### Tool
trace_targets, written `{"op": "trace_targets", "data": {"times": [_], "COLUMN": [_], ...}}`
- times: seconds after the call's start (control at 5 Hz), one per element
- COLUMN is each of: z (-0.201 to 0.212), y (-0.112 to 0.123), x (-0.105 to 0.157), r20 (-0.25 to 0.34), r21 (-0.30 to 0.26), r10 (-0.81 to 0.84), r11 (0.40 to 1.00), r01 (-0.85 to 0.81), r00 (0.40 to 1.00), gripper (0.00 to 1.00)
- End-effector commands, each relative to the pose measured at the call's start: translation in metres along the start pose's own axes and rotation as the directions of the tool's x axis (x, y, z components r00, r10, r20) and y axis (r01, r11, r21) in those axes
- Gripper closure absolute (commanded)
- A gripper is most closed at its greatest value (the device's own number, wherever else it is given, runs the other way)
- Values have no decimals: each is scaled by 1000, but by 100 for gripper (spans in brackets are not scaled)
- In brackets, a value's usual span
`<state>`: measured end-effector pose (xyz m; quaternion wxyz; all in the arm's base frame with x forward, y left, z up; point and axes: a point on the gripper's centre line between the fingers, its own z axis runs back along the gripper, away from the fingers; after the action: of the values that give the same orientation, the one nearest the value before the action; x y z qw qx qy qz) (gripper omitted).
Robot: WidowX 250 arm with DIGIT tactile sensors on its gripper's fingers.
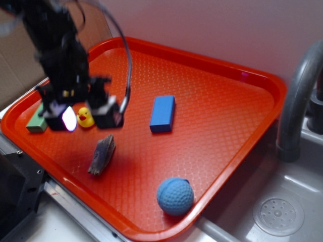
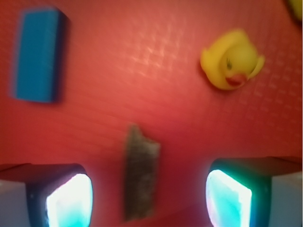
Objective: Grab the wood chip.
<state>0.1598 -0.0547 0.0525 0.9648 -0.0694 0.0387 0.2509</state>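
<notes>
The wood chip [image 1: 102, 154] is a rough grey-brown sliver lying flat on the red tray [image 1: 217, 96], near its front edge. In the wrist view the wood chip [image 2: 140, 172] lies lengthwise between my two glowing fingertips, apart from both. My gripper [image 1: 90, 117] hangs open above the tray, over the chip. Nothing is held between the fingers [image 2: 71, 201].
A blue block [image 1: 163, 113] lies mid-tray, also showing as the blue block [image 2: 39, 54] in the wrist view. The yellow duck [image 2: 232, 59] sits beyond the chip. A green block [image 1: 37, 122] is at the tray's left edge, a blue ball [image 1: 175, 196] at the front. A sink and faucet [image 1: 295, 101] are on the right.
</notes>
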Motion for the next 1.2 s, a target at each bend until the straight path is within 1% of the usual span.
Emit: {"op": "trace_targets", "data": {"times": [0.0, 0.2, 0.4, 0.6, 0.8, 1.0], "z": [-39, -53, -53, -41, -19, 25], "y": [-21, -25, -24, -22, -18, -13], "x": [-3, -18, -29, -29, -26, -13], "r20": [-83, -120, -107, -85, -30, 73], "r21": [24, 55, 82, 78, 61, 64], "r10": [-57, -73, -99, -122, -178, -285], "r11": [998, 995, 991, 989, 982, 958], "r01": [59, 80, 108, 129, 179, 281], "r00": [995, 990, 989, 989, 984, 956], "gripper": [0, 5, 100, 100, 100, 100]}}
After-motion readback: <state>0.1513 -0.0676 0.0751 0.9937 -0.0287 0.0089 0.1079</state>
